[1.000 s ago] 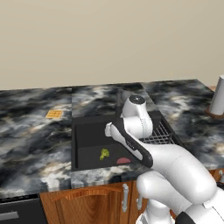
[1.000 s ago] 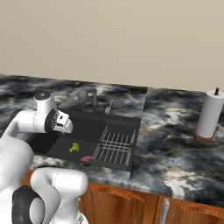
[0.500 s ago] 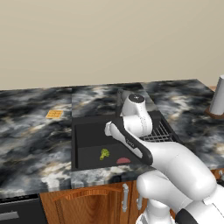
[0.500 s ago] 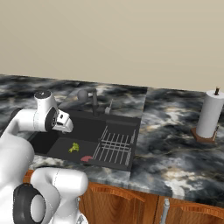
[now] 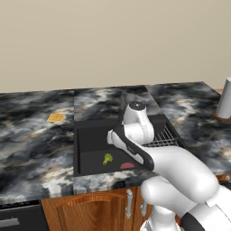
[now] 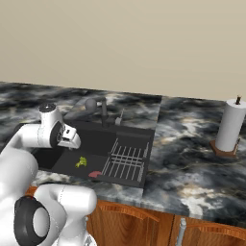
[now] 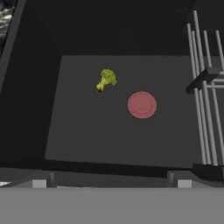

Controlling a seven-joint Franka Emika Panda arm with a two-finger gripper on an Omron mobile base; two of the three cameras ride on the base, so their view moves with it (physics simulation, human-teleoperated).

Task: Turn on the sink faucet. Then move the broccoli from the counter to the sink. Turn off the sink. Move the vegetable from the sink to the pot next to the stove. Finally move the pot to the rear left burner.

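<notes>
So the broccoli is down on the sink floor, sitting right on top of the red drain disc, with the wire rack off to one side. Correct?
Not quite. The broccoli is on the floor of the sink, but it lies beside the red drain disc, clear of it, not on top. The hand view shows bare floor between them. The wire rack is indeed off to one side.
</notes>
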